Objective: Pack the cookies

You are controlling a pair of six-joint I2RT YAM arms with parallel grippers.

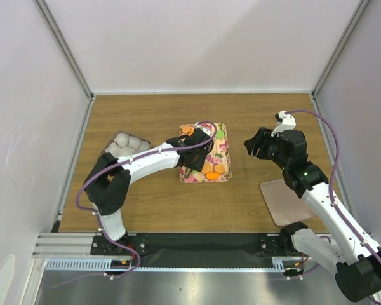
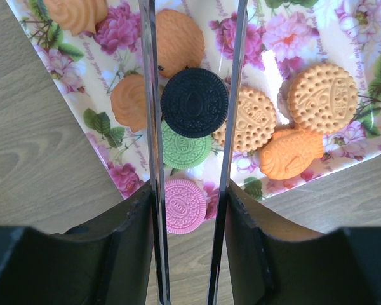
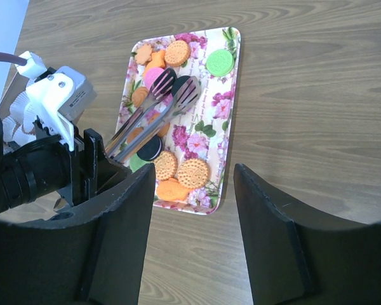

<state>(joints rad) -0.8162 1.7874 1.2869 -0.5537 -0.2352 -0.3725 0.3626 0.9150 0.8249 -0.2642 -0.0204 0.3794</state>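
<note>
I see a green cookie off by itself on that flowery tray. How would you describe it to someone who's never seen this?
Find the flowery tray in the middle of the wooden table. In its far right corner, clear of the tongs, the green cookie lies alone, touching nothing. The other green one sits partly under a black cookie.

Partly hidden
Your left wrist view crops the tray (image 2: pixel 286 35) at top and right and the tongs (image 2: pixel 150 95) at their tips; the black cookie (image 2: pixel 194 101) overlaps the green cookie (image 2: pixel 185 151).
</note>
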